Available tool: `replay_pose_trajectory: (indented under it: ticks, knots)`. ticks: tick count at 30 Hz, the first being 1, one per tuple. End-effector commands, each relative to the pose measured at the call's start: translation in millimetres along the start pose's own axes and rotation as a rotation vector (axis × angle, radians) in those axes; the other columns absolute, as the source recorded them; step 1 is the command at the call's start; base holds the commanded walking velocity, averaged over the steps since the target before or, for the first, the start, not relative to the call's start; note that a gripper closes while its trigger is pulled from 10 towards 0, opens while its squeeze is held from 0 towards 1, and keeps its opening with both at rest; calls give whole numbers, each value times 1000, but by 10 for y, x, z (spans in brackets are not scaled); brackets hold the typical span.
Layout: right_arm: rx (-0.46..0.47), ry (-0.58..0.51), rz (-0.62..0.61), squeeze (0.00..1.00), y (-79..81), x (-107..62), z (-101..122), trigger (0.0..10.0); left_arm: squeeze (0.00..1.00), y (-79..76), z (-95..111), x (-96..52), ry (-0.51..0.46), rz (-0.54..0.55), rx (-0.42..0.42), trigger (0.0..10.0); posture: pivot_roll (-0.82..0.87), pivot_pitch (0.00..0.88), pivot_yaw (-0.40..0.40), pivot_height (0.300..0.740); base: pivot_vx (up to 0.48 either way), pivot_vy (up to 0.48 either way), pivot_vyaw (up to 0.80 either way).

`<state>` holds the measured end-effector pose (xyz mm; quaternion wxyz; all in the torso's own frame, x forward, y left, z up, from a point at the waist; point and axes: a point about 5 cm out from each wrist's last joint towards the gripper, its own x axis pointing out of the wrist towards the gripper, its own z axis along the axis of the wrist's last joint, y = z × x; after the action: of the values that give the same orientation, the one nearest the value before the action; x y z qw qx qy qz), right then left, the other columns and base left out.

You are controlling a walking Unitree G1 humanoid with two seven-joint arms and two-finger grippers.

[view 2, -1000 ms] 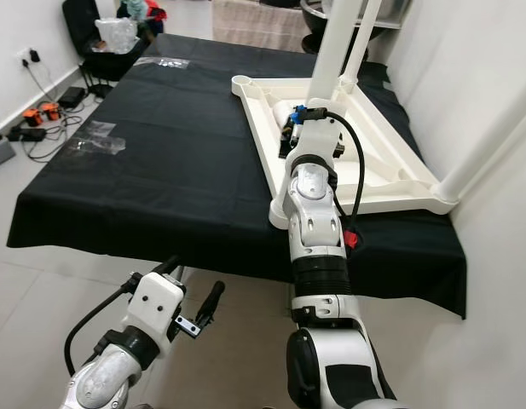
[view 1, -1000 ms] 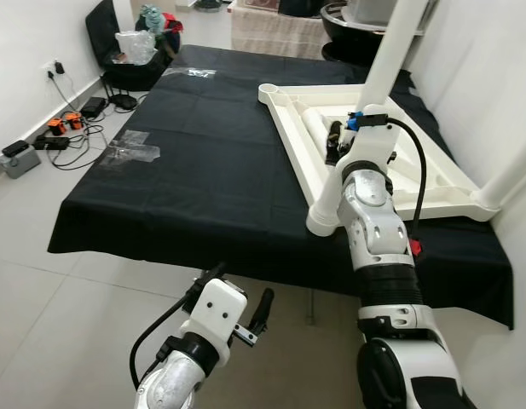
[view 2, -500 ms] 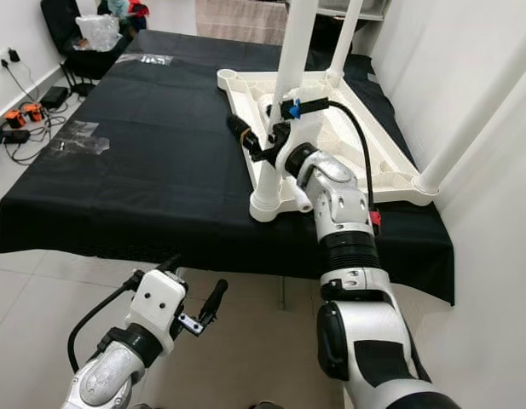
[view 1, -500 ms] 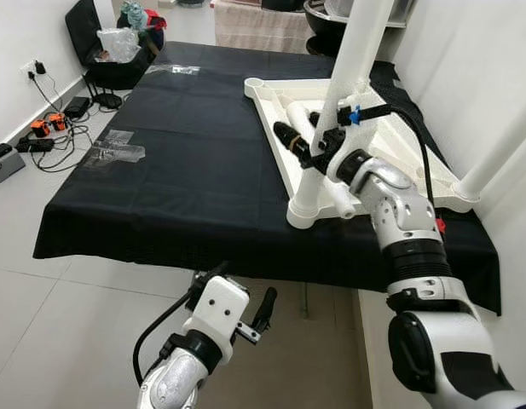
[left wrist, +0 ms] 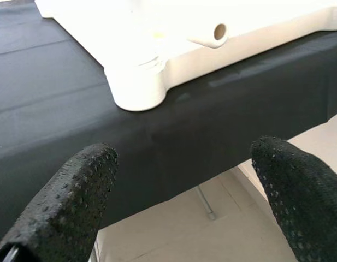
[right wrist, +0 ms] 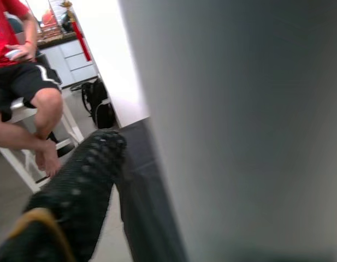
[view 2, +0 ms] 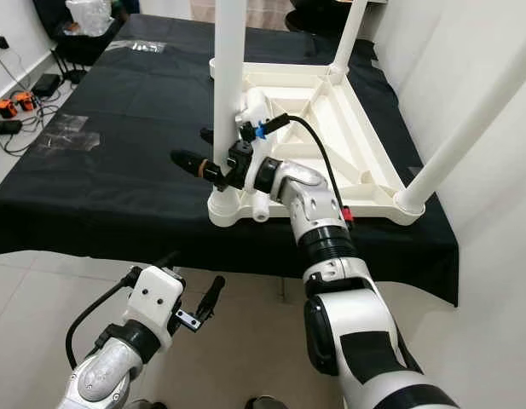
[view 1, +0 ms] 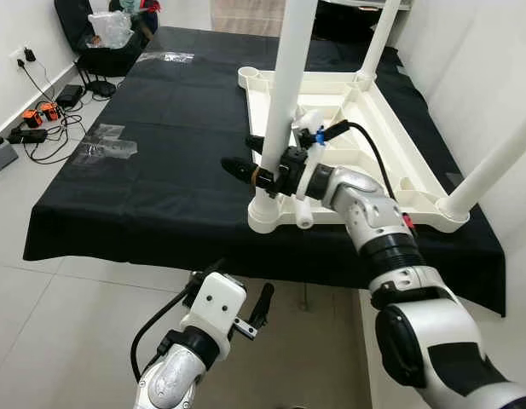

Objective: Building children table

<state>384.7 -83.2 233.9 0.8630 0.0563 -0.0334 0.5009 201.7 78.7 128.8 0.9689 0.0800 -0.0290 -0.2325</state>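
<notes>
A white children's table (view 1: 378,162) is lying upside down on a black cloth (view 1: 169,162) that covers a bigger table. Three white legs are seen standing up from its corners. The near leg (view 1: 280,102) is gripped low down by the right gripper (view 1: 261,166), with one black finger on each side of it, just above the round corner socket (view 1: 271,213).

The step in hand looks like the fixing of this leg into its socket. For the next move, the leg probably has to be kept straight and turned or pushed until it sits tight.

The left gripper (view 1: 237,319) is held in front of the cloth's near edge, a little above the table top, with its fingers (left wrist: 75,191) spread apart and nothing between them.

The ribbed pockets inside the upturned table top hold a small white tube-shaped part (view 1: 309,118); what else is in them cannot be told.

In the right wrist view, a person (right wrist: 21,82) is seen sitting on a white stool.
</notes>
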Motion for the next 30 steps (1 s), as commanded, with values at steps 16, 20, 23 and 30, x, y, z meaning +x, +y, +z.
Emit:
replay_pose_trajectory:
  ticks: [16,20,23,30]
  knots:
    - [-89,-67,-797,0,-366,-174,34,0,0,-41,-20,-8,15,-20,-2,10000,57,154,-98,740,0,0,0]
    - [-142,-51,-1071,0,-424,-398,21,0,0,-37,-15,-6,12,-20,1,10000,56,152,-98,740,0,0,0]
    - [-170,-44,-1331,0,-339,-613,20,0,0,-42,-21,-16,12,-21,5,10000,56,137,-96,740,0,0,0]
    - [-131,-52,-1414,0,-185,-546,-7,0,0,-58,-28,-27,12,-24,13,10000,66,119,-99,740,0,0,0]
